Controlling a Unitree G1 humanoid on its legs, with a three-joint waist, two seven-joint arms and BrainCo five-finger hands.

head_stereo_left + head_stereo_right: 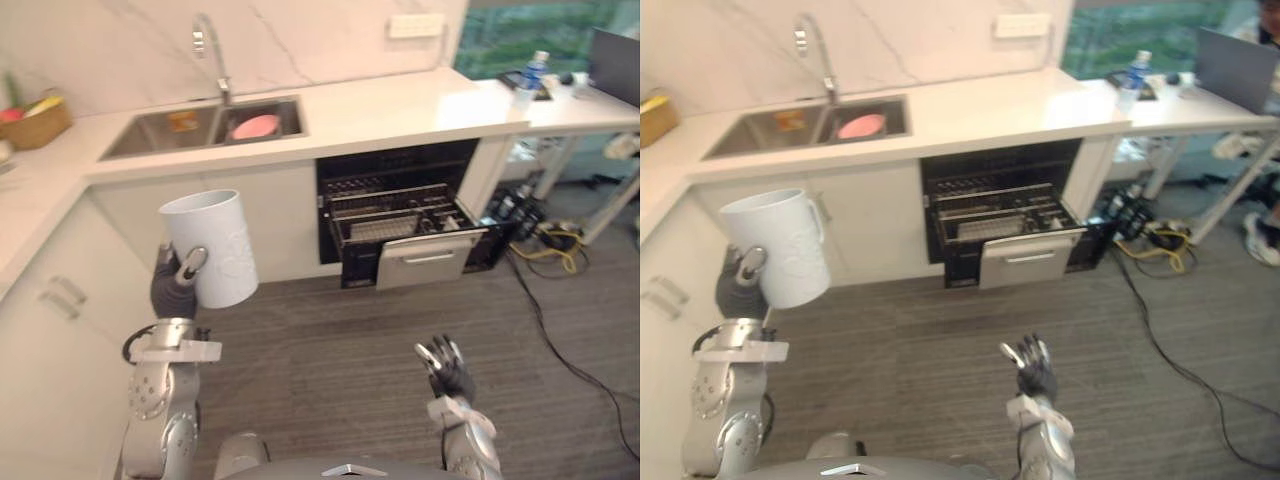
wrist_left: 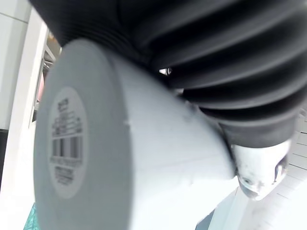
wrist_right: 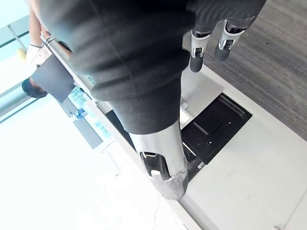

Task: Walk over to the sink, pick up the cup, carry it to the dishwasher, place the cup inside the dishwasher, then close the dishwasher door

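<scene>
My left hand (image 1: 176, 283) is shut on a tall white cup (image 1: 212, 247), held upright in the air in front of the white cabinets at the left. The left wrist view shows the cup's base (image 2: 67, 143) with a barcode label, pressed against the hand's cover. The dishwasher (image 1: 400, 215) stands open under the counter, its front upright and pulled out like a drawer with a dark rack (image 1: 395, 222); it lies ahead and to the right of the cup. My right hand (image 1: 446, 366) hangs open low on the right, over the floor, holding nothing.
A steel sink (image 1: 205, 125) with a tap (image 1: 210, 50) and a pink dish (image 1: 254, 126) is set in the white counter (image 1: 400, 100). A basket (image 1: 35, 120) sits far left. A desk (image 1: 580, 110) with a bottle (image 1: 530, 75) and cables (image 1: 560, 240) lies right.
</scene>
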